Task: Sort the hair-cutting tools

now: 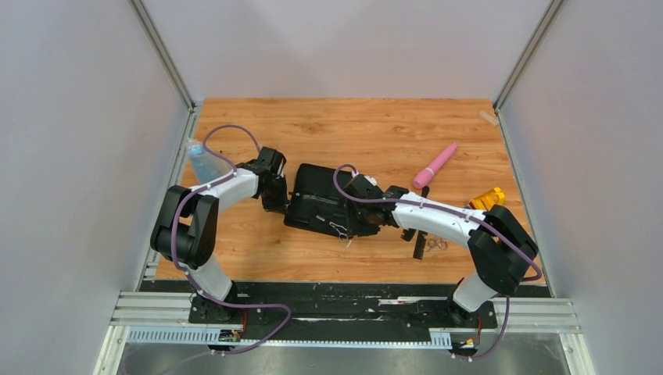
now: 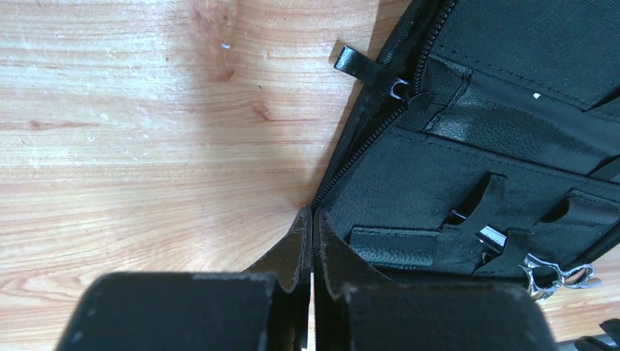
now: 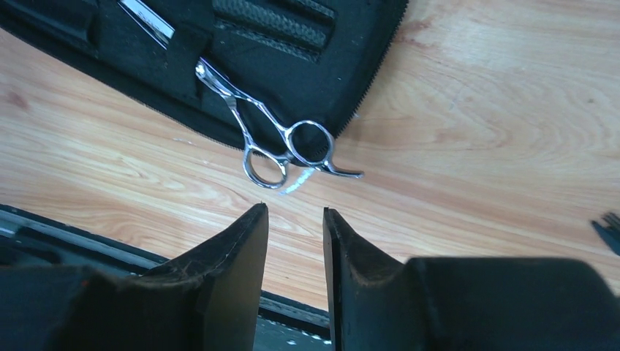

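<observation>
An open black case [image 1: 320, 199] lies mid-table. One pair of silver scissors [image 3: 281, 142] has its blades tucked into a case pocket, with the ring handles sticking out over the case's near edge; it also shows in the top view [image 1: 341, 230] and the left wrist view [image 2: 557, 276]. My right gripper [image 3: 295, 210] is open and empty, just short of those handles. My left gripper [image 2: 314, 213] is shut at the case's left zipper edge [image 2: 343, 164]. A second pair of scissors [image 1: 438, 244] and a black comb [image 1: 421, 238] lie on the wood under the right arm. I cannot make out the second comb.
A pink tapered tool [image 1: 435, 166] lies right of the case. A yellow object [image 1: 486, 200] sits near the right wall. A translucent blue bottle [image 1: 205, 162] stands by the left wall. The table's front edge is closer to me than the right fingers [image 3: 219, 270].
</observation>
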Robot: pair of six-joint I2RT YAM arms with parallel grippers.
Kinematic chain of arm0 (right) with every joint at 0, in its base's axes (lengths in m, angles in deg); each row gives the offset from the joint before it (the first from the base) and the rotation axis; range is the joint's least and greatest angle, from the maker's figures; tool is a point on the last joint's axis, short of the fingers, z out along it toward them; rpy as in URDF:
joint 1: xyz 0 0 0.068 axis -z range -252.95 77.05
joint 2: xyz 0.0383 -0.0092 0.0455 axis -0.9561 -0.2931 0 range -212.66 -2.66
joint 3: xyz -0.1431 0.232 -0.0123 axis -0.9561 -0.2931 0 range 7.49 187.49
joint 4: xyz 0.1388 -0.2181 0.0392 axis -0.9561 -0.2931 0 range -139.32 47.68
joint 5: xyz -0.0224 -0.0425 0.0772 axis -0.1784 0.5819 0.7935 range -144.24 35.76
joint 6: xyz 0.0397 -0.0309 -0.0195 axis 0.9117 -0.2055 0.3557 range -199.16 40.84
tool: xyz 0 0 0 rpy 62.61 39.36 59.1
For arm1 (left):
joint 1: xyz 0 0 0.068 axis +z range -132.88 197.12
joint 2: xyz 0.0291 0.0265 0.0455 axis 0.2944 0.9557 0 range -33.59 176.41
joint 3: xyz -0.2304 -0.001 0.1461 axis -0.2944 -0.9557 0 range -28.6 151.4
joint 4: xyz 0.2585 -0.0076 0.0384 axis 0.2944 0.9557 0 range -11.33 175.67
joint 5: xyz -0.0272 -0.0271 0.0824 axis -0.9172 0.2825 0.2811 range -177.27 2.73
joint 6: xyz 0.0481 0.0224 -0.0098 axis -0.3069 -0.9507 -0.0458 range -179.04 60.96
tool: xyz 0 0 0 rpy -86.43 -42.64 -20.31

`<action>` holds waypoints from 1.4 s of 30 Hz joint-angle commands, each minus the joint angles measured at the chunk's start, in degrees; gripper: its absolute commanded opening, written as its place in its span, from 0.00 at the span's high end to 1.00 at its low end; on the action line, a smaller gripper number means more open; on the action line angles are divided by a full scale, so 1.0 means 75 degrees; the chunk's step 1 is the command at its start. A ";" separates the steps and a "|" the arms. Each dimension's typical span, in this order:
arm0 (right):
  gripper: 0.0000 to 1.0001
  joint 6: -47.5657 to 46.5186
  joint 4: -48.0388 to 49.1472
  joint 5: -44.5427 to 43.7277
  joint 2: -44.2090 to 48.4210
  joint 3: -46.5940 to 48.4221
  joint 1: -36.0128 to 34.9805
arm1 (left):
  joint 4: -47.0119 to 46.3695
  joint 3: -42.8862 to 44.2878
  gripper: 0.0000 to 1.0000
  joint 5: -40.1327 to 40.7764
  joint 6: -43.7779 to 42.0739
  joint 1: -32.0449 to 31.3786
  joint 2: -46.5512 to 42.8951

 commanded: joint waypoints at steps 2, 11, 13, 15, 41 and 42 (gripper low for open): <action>0.66 0.0998 0.0797 0.0202 -0.0334 0.0121 -0.0086 | 0.0559 -0.0178 1.00 0.0237 0.0020 0.0035 0.0181; 0.69 0.1177 0.0996 0.0308 -0.0992 0.0149 -0.0101 | 0.0512 -0.0175 1.00 0.0184 0.0022 0.0026 0.0195; 0.70 0.1238 0.0982 0.0310 -0.1100 0.0132 -0.0100 | 0.0512 -0.0187 1.00 0.0194 0.0022 0.0026 0.0182; 0.71 0.1322 0.0989 0.0203 -0.1190 0.0072 -0.0101 | 0.0511 -0.0198 1.00 0.0193 0.0020 0.0026 0.0181; 1.00 -0.2135 0.0354 -0.0333 -0.0492 -0.0127 -0.0089 | 0.0638 -0.0149 1.00 0.0547 -0.0123 0.0026 0.0184; 1.00 -0.2219 0.0373 -0.0360 -0.0487 -0.0172 -0.0089 | 0.0649 -0.0152 1.00 0.0548 -0.0125 0.0026 0.0182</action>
